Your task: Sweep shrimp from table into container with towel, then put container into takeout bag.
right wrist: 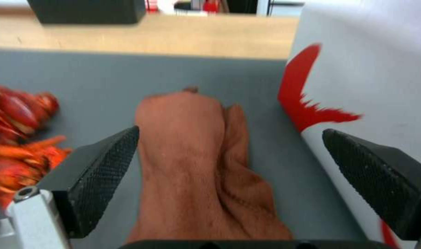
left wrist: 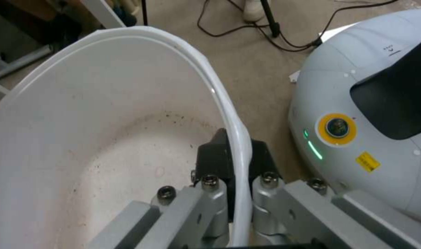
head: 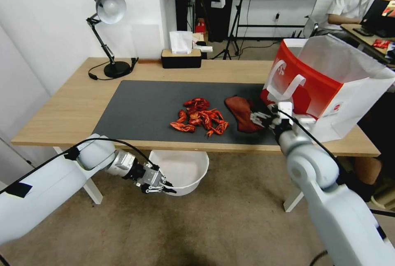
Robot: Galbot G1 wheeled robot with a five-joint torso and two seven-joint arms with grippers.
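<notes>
Right tool [head: 258,118], at centre right of the head view, poised over the near end of the towel [head: 242,113] with jaws spread wide; in the right wrist view the two black pads [right wrist: 106,173] stand apart on either side of the cloth, touching nothing. Towel: rust-red, lying on the dark mat [head: 140,109] with its long axis running away from the tool toward the far edge of the desk [head: 74,105]. Shrimp [head: 200,120] heaped at frame centre, just to the left of the towel, so a sweep would likely run leftward and toward the near desk edge. Takeout bag [head: 325,89] stands upright at the upper right, close beside the tool's outer pad; its red-and-white wall crowds the right wrist view. Left tool [head: 158,184], lower left of centre, clenched on the rim of the container [head: 185,171], one finger inside and one outside as the left wrist view shows; the white tub hangs below the near desk edge, roughly under the shrimp. Hidden: the far rim of the container behind the desk edge, the towel's near end beneath the right tool, and the bag's interior
</notes>
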